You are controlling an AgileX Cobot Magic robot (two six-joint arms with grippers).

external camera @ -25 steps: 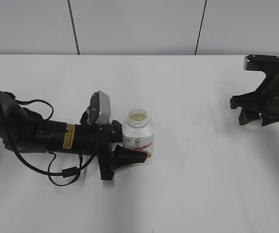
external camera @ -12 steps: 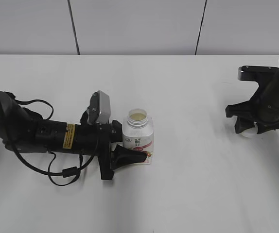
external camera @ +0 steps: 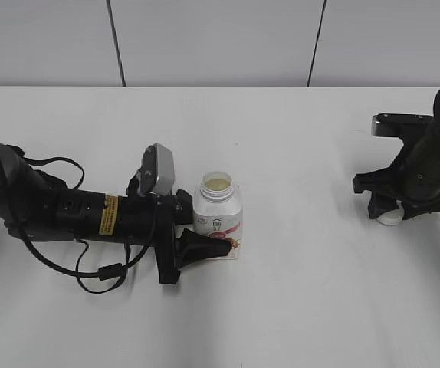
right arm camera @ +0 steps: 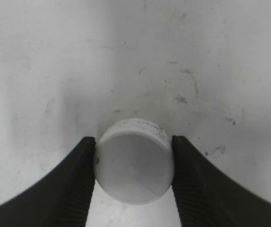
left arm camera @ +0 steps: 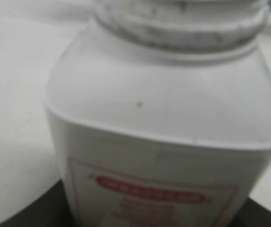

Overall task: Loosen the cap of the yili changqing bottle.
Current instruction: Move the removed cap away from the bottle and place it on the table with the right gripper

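Observation:
The yili changqing bottle stands upright near the table's middle, its round neck uncovered and its pink-red label facing the front. My left gripper is shut on the bottle's lower body from the left. In the left wrist view the bottle fills the frame, with dark finger edges at the bottom corners. The white cap is off the bottle, pinched between the black pads of my right gripper. At the table's right side that gripper holds the cap down close to the tabletop.
A white table carries everything, with a grey panelled wall behind. The left arm lies low across the table's left part, with loose black cables looping in front of it.
The right arm has come down and a little leftward with the cap, bringing it close to the tabletop. The left arm and bottle have stayed still.

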